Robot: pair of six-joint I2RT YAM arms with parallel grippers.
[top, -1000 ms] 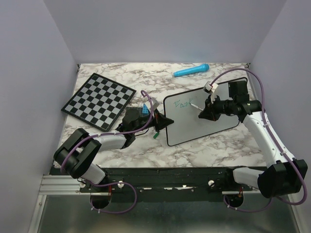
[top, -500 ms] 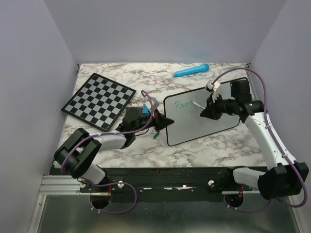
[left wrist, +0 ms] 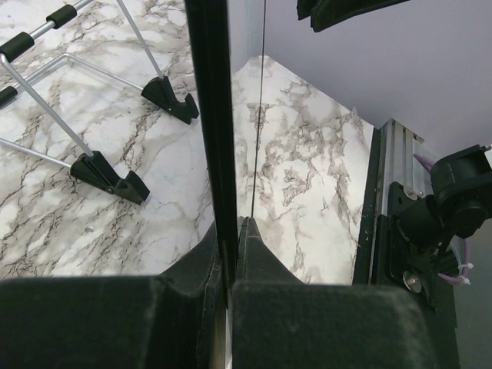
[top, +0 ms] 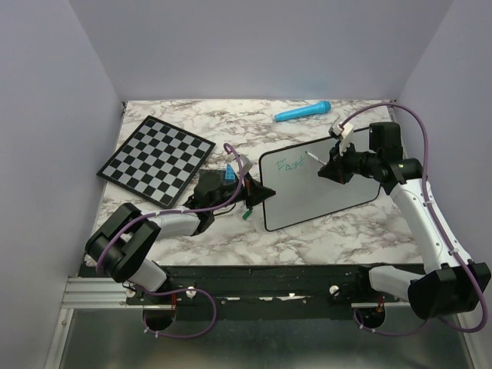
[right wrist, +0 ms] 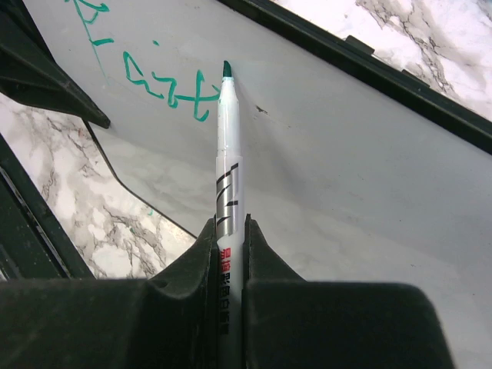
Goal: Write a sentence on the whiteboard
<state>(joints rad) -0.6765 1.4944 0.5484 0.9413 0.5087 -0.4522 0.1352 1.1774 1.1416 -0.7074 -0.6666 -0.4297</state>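
Observation:
The whiteboard [top: 338, 192] stands tilted mid-table, black-framed. Teal-green letters reading roughly "Fait" [top: 290, 164] sit at its upper left; they also show in the right wrist view [right wrist: 154, 81]. My right gripper [top: 332, 167] is shut on a white marker [right wrist: 227, 169] with a green tip, which sits just right of the last letter, at or just off the board face [right wrist: 346, 177]. My left gripper [top: 257, 193] is shut on the whiteboard's left edge; in the left wrist view the black frame [left wrist: 209, 115] runs between the fingers.
A black-and-white chessboard [top: 156, 158] lies at the back left. A blue marker-like object [top: 302, 112] lies at the back centre. The board's wire stand with black feet [left wrist: 108, 173] shows behind it. A small green cap [top: 246, 215] lies near the left gripper.
My right gripper has moved slightly up with the marker, and the writing looks about the same. The left arm has not moved.

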